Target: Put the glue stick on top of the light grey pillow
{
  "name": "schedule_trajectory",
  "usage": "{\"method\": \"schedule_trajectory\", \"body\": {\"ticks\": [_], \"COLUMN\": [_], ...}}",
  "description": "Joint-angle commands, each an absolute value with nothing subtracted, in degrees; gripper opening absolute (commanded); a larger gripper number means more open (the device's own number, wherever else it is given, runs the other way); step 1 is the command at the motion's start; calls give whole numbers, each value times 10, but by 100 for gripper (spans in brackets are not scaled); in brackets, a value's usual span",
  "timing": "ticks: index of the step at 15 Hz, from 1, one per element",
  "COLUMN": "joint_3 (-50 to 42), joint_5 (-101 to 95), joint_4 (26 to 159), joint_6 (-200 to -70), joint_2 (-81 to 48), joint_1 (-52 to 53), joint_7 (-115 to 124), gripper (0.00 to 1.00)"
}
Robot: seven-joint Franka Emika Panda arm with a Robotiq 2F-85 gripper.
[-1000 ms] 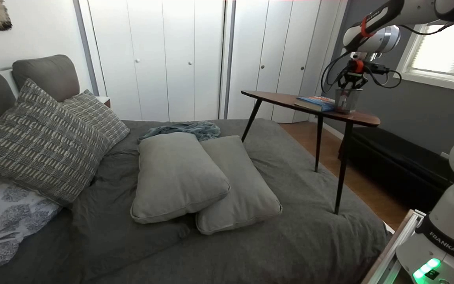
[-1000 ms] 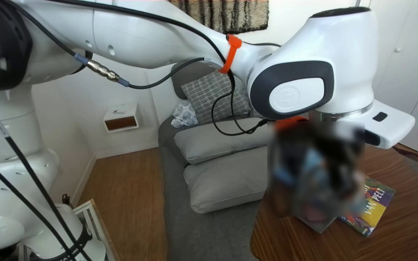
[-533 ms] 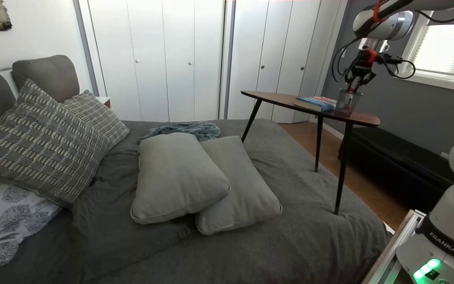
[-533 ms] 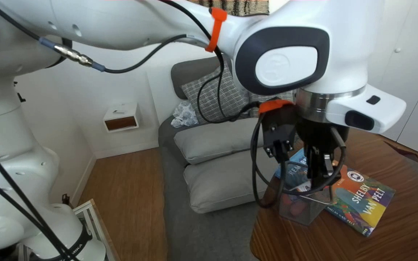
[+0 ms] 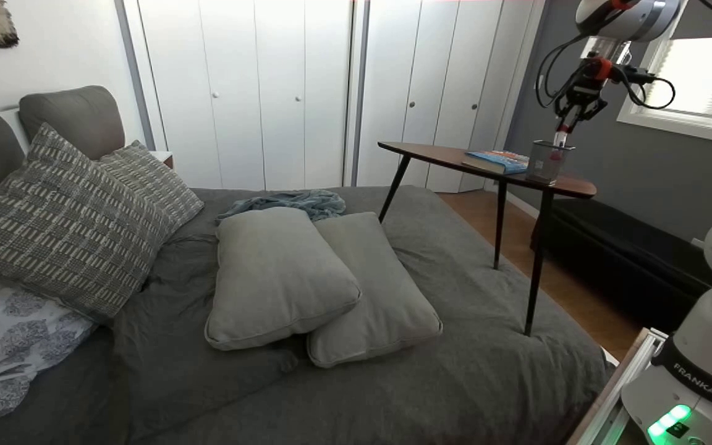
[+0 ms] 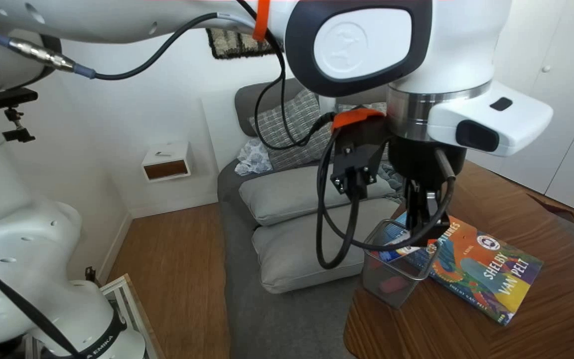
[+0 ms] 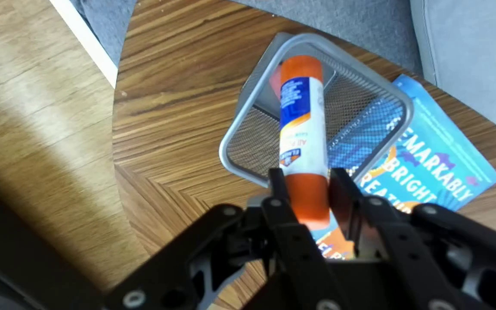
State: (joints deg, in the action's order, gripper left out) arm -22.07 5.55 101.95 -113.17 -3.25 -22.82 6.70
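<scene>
The gripper [image 7: 308,183] pinches the glue stick [image 7: 303,116] by its upper orange end, a fair hold on what should be a light, stiff, slick tube, its lower end apparently just inside the mesh cup [image 5: 539,165], though the mesh obscures this

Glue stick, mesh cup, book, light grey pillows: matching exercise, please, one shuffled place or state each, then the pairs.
Things
1. Glue stick
2. Mesh cup
3. Shelby Van Pelt book
4. Light grey pillows

Places, states
A. Flat on the wooden table
B. On the bed
C. Grey and open-topped
D. Held in the gripper

Pairs: 1D, 2C, 3A, 4B
</scene>
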Motion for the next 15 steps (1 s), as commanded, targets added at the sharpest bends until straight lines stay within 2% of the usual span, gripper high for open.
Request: {"method": "schedule_trajectory", "body": {"ticks": [1, 5, 12, 13, 14, 15], "joint_3": [-221, -215, -190, -196, -194, -193], "joint_5": [52, 41, 151, 111, 115, 114], "joint_4": [1039, 1045, 1039, 1017, 1016, 1016], "joint_6": [-1185, -1263, -1191, -1210, -1204, -1205], "joint_2": [-11, 16, 73, 46, 50, 49], "joint_1": [-225, -217, -178, -189, -184, -183], "joint_7": [100, 123, 64, 87, 87, 88], "gripper": [7, 7, 7, 7, 30, 30]}}
